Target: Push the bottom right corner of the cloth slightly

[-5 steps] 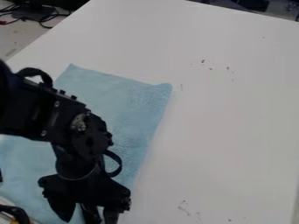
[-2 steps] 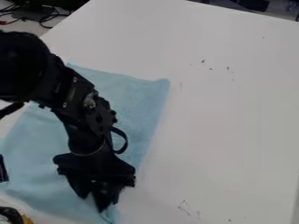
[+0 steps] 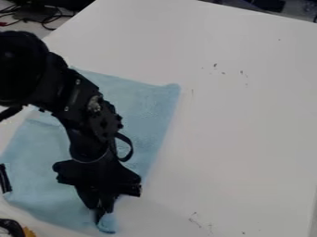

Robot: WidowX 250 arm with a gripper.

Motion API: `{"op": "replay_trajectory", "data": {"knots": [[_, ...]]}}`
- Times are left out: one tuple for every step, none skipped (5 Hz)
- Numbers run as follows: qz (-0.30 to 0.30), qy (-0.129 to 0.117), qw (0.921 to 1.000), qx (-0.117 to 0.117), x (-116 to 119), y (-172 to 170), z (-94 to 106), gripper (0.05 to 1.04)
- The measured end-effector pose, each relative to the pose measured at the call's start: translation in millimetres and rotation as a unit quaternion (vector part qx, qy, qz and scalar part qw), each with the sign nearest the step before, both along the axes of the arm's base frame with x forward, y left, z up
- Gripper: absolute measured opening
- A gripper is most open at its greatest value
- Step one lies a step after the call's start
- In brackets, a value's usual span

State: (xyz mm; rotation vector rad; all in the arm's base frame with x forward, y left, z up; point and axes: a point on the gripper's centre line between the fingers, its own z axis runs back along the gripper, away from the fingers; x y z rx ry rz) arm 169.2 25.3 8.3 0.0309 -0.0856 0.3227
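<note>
From where I stand, taking twelve o'clock as the far side of the view, the black gripper [image 3: 102, 216] is down at seven o'clock, its nose pointing at the near edge of the cloth [image 3: 148, 120]. Its fingers look drawn together, with a little bunched bit of the cloth's near right corner at their tips. That bit curls up pale against the black, and as far as I can see the gripper has hold of it. How much cloth is pinched in there, I can't tell.

The cloth is light blue and lies spread on the white table [image 3: 248, 139], mostly toward eight o'clock, with its far right corner reaching up between twelve and one. A soft crease shows on its left part, just beside the arm [image 3: 84, 106]. The arm comes in from ten o'clock and slants over the cloth, covering a good strip of its middle.

Out at eight o'clock, by the cloth's left edge, sits a narrow black object [image 3: 5, 179]. Between seven and eight, at the very rim, is a black-and-yellow thing [image 3: 12, 227], partly cut off. Dark cables [image 3: 46, 19] lie beyond the table between ten and eleven.
</note>
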Motion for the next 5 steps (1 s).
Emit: {"op": "replay_trajectory", "data": {"knots": [[0.015,0.0,0.9999,0.006,-1.6,2.2,3.5,0.183],[0.015,-0.006,0.9998,0.006,-0.7,1.0,5.8,0.417],[0.019,-0.003,0.9998,0.01,-3.5,1.9,9.3,0.732],[0.017,-0.001,0.9998,0.012,-4.2,1.0,10.5,0.988],[0.021,-0.001,0.9996,0.016,-5.6,2.0,16.5,1.003]]}}
